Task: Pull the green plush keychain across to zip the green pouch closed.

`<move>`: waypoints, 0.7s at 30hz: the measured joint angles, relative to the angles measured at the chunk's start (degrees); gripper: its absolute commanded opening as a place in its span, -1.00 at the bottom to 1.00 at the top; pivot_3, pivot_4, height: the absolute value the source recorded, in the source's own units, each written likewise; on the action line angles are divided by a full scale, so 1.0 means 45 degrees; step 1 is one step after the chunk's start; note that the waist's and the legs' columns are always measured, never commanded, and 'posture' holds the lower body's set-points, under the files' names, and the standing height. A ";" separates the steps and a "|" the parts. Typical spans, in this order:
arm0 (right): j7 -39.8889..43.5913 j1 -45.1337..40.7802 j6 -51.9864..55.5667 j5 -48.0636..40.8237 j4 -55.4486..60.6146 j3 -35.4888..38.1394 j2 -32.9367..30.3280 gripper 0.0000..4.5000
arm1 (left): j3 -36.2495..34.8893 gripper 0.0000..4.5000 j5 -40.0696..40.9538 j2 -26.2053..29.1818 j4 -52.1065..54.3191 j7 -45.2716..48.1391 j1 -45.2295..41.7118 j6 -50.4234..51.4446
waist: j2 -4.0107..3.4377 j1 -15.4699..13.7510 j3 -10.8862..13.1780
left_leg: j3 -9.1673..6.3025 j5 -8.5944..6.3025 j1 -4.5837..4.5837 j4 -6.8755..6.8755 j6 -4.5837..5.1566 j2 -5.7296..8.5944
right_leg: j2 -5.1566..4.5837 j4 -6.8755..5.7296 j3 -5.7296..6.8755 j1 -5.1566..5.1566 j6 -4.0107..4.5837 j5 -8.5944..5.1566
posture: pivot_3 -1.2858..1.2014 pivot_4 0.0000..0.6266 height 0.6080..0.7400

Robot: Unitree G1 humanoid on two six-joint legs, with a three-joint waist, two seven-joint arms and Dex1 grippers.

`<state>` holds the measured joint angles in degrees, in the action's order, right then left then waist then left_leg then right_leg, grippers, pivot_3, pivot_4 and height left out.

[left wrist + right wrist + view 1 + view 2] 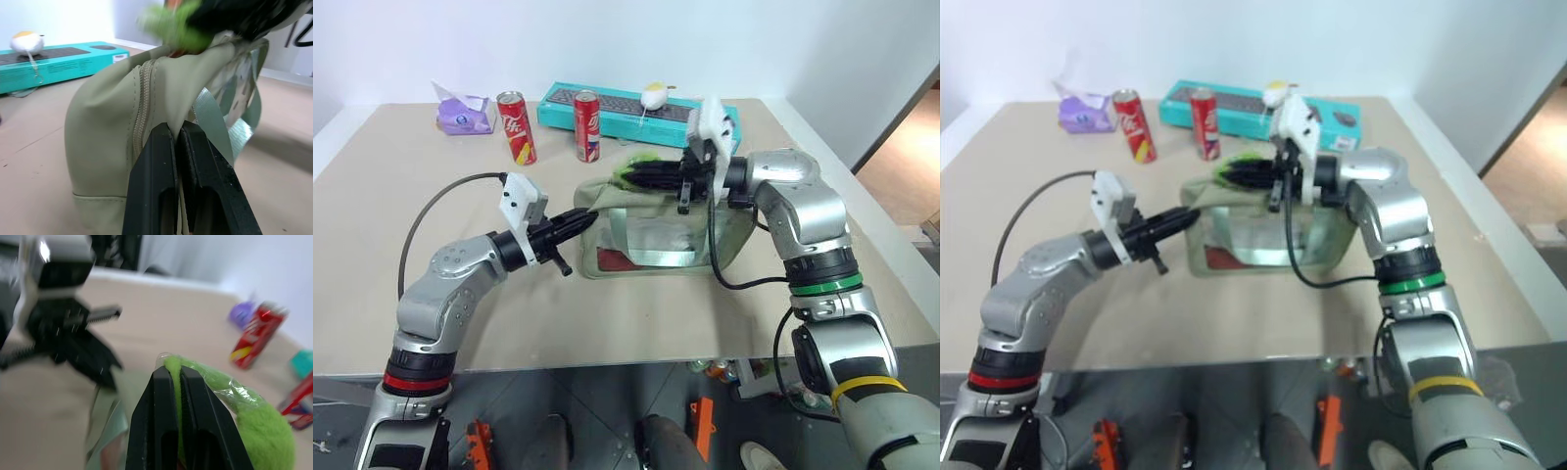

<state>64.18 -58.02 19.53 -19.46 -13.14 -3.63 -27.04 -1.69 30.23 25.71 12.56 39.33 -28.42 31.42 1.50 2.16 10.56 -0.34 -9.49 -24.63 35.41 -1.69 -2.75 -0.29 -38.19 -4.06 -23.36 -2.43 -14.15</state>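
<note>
- My right gripper (pixel 172 374) has its jaws closed tight on the green plush keychain (pixel 259 426); in the right wrist view the lime fuzz is squeezed between the two black fingers (pixel 154 416) and bulges out to the lower right of the frame.
- My left gripper (pixel 178 129) has its jaws closed too, pinching the fabric at the end of the green pouch (pixel 651 230), just beside the zipper seam that runs up the end wall.
- In the left eye view the pouch sits at the middle of the frame, with the left gripper (pixel 587 217) at its left end and the right gripper (pixel 631 178) reaching in from the right over its top left part.
- The keychain (pixel 641 162) shows as a bright green patch at the pouch's top edge, right where the right jaws are.
- The pouch rests on the tabletop (pixel 391 206), a plain beige surface that fills most of the frame.
- Behind the pouch, toward the upper middle, stand two red cans (pixel 517 125), the left one tilted, the other (pixel 587 125) upright.
- Behind them lies a long teal box (pixel 617 110) with a small white and yellow plush (pixel 654 95) resting on it.
- A purple packet (pixel 465 113) lies in the upper left of the frame, near the tabletop's far edge.
- A pale blue-white wall (pixel 626 39) runs along the top, and at the right edge I see a strip of light brown floor (pixel 906 162).
</note>
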 measured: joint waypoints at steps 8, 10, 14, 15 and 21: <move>-0.1233 0.0338 -0.0152 -0.0362 0.0955 0.1307 -0.0691 -0.99 | 0.0147 -1.00 -0.0326 -0.0011 -0.0180 -0.0214 -0.0562 -0.0068 | 0.0000 0.0000 0.0000 | 0.0008 -0.0001 -0.0003 -0.0004 0.0000 0.0002 | -0.0003 0.0004 -0.0005 -0.0004 0.0001 -0.0001 | 0.03 -0.52 1.00; -0.1290 0.0577 -0.0160 -0.0365 0.1090 0.1393 -0.0935 -0.99 | 0.0158 -1.00 -0.0350 -0.0011 -0.0188 -0.0208 -0.0566 -0.0072 | 0.0000 0.0003 0.0000 | 0.0007 -0.0001 -0.0003 -0.0005 0.0000 0.0002 | -0.0002 0.0004 -0.0005 -0.0006 0.0002 -0.0002 | 0.03 -0.52 1.00; -0.1466 0.1105 -0.0203 -0.0370 0.1310 0.1442 -0.1320 -0.99 | 0.0143 -1.00 -0.0299 -0.0097 -0.0286 -0.0262 -0.0568 -0.0058 | 0.0000 0.0000 0.0000 | 0.0005 -0.0001 -0.0002 -0.0005 0.0000 0.0002 | -0.0002 0.0004 -0.0003 -0.0004 0.0003 -0.0004 | 0.03 -0.52 1.00; -0.1564 0.1266 -0.0215 -0.0380 0.1378 0.1480 -0.1452 -0.99 | 0.0087 -1.00 -0.0210 -0.0247 -0.0428 -0.0358 -0.0574 -0.0014 | 0.0000 -0.0002 0.0000 | 0.0005 -0.0001 -0.0003 -0.0002 0.0000 0.0004 | -0.0005 0.0004 -0.0003 -0.0002 0.0002 -0.0003 | 0.03 -0.52 1.00; -0.1799 0.1473 -0.0335 -0.0388 0.1544 0.1612 -0.1900 -0.99 | -0.0006 -1.00 -0.0226 -0.0360 -0.0695 -0.0594 -0.0597 0.0000 | 0.0000 -0.0004 0.0000 | 0.0005 -0.0001 -0.0002 0.0000 0.0001 0.0005 | -0.0004 0.0004 -0.0004 -0.0001 -0.0005 -0.0002 | 0.03 -0.52 1.00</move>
<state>56.09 -51.40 18.03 -21.21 -6.20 3.62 -35.59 -1.72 29.21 24.09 9.44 36.66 -31.11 31.42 1.50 2.14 10.56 -0.32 -9.50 -24.64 35.41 -1.69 -2.73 -0.30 -38.17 -4.08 -23.36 -2.46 -14.16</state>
